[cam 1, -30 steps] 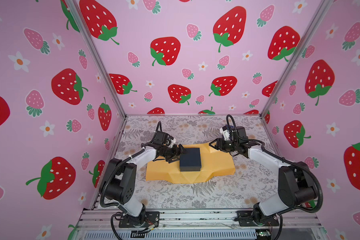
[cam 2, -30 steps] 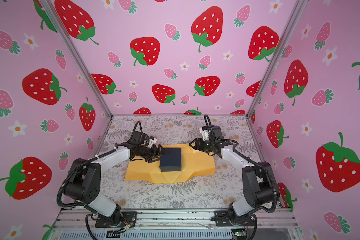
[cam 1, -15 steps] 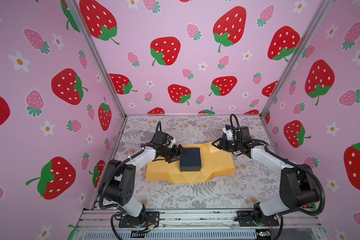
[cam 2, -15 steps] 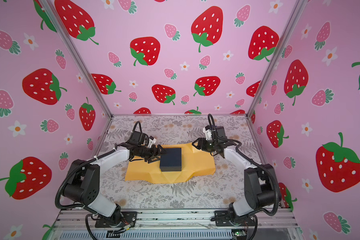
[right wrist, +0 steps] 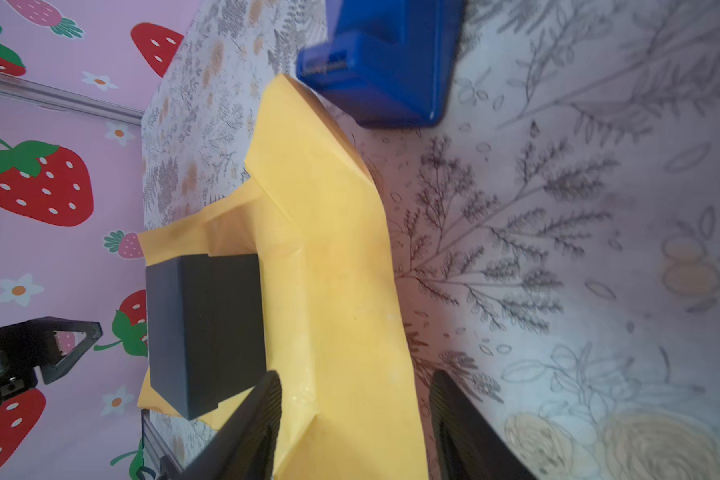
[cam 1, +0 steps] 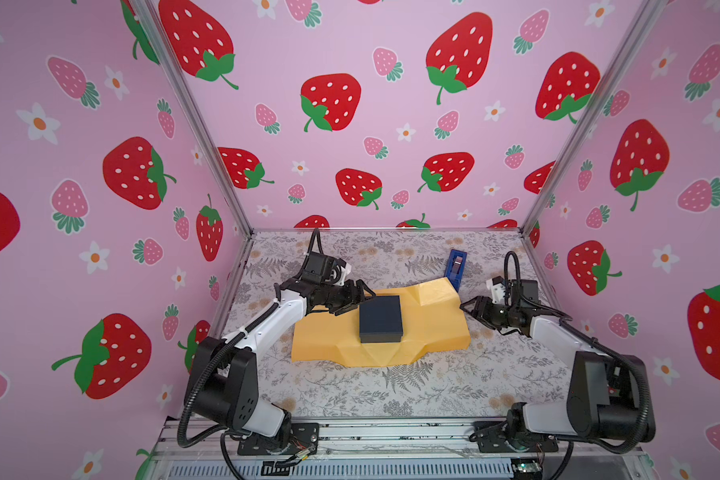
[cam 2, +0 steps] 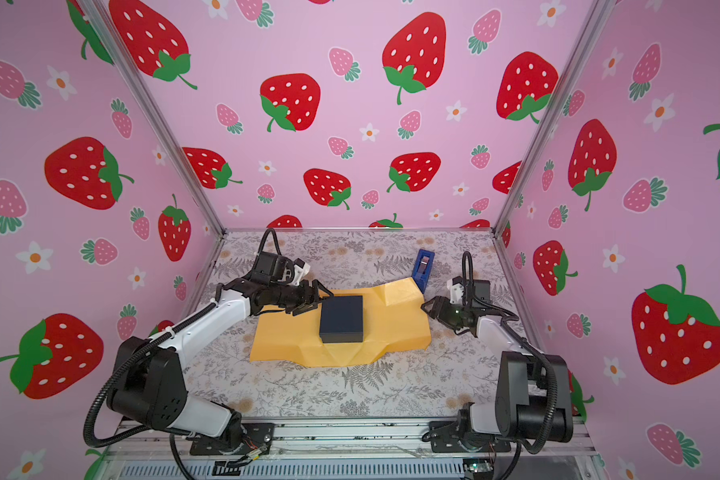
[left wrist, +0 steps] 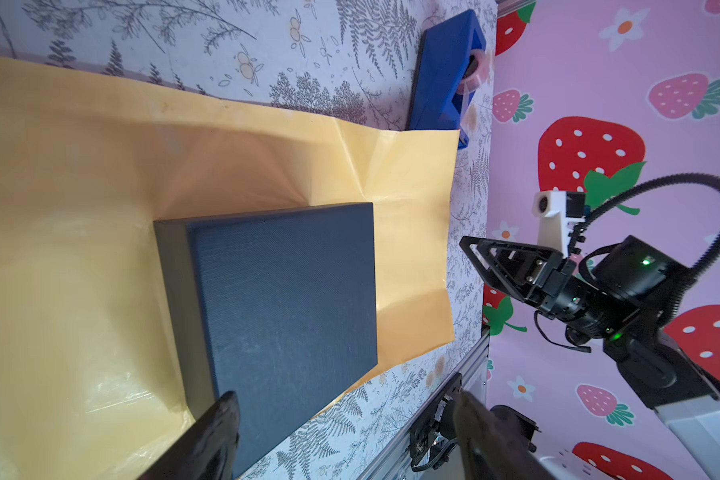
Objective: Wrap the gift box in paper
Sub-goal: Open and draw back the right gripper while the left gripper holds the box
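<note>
- Left wrist view: the left fingers stand well apart and hold nothing. The gift box lies directly ahead of them, its nearest side showing in the gap, with one fingertip above its corner. That tip does not touch the box.
- Under and beyond those fingers spreads the paper, yellow-orange and creased, not yet folded over anything. The box sits on it, roughly central in both top views.
- Right wrist view: the right fingers are also apart and empty, straddling the paper's free edge. The box is farther ahead of them, and the blue tape dispenser is off to one side, past the paper's raised corner.
- Risk one: if the left fingers come down and push, they would likely shove the box rather than steady it. That would slide it off centre so the flaps no longer meet.
- Risk two: the right fingers may pinch only a sliver of the edge, and a slick sheet could slip out mid-fold. A firm pull could instead drag sheet and box together across the surface.
- Risk three: the raised corner lies right against the dispenser, so lifting that flap could snag or tip it.
- Risk four: the creases may spring a folded flap back open once it is let go.
</note>
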Robot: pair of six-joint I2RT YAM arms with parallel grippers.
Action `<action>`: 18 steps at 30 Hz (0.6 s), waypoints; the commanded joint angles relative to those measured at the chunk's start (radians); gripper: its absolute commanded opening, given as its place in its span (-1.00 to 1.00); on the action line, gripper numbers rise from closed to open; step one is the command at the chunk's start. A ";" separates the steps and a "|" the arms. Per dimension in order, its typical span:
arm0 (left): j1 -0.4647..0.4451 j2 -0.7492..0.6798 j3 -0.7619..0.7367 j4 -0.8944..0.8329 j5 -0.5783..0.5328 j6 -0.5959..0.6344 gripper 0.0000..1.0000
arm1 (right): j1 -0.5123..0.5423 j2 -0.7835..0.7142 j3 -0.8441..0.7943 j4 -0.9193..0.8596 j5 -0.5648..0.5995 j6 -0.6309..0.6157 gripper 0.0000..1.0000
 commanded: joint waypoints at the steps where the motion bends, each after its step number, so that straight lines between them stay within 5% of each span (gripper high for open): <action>1: -0.019 -0.011 0.035 0.014 0.009 -0.015 0.64 | -0.007 -0.048 -0.054 -0.009 -0.039 -0.029 0.17; 12: -0.038 -0.006 0.037 0.048 0.004 -0.041 0.62 | -0.006 -0.137 -0.176 0.017 -0.106 0.004 -0.07; 18: -0.049 -0.009 0.033 0.046 -0.005 -0.043 0.61 | -0.006 -0.161 -0.211 0.001 0.004 -0.006 0.10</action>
